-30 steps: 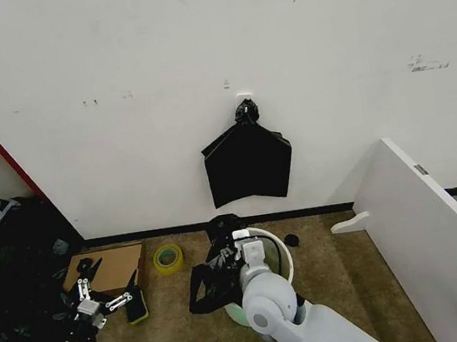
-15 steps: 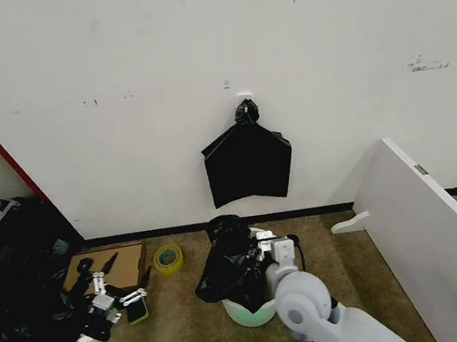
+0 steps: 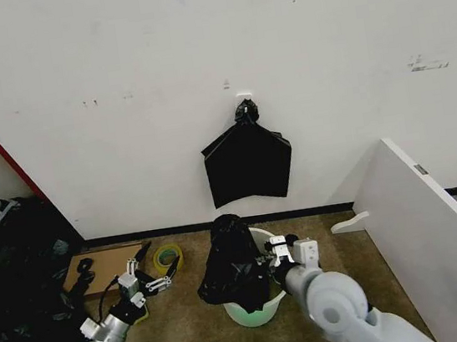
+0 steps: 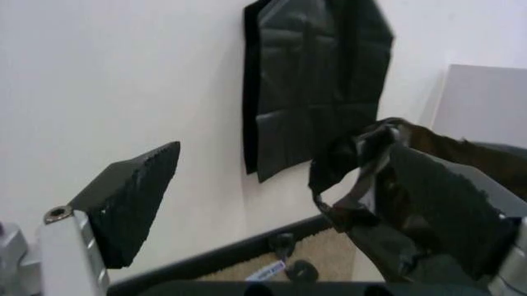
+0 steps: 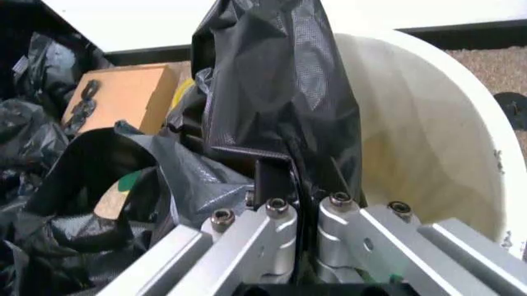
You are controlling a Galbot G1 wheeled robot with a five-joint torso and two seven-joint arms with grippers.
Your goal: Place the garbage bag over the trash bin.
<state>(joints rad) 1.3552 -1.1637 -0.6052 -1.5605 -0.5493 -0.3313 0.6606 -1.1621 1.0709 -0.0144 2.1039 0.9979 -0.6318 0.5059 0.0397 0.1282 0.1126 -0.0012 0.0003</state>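
Over trash bin (image 3: 267, 305), seemingly upright garbage bag (image 3: 233, 259).

The head view is evenly and brightly lit; the white wall (image 3: 320, 32) shows no glare, and its far left edge falls into deep shadow. The left wrist view is soft and slightly blurred, its near black pad (image 4: 136, 200) out of focus. In the right wrist view the garbage bag (image 5: 280, 92) carries a faint sheen.

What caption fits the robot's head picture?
Right gripper holds the wrinkly glossy black plastic garbage bag over the round white plastic trash bin; left gripper hovers open nearby.
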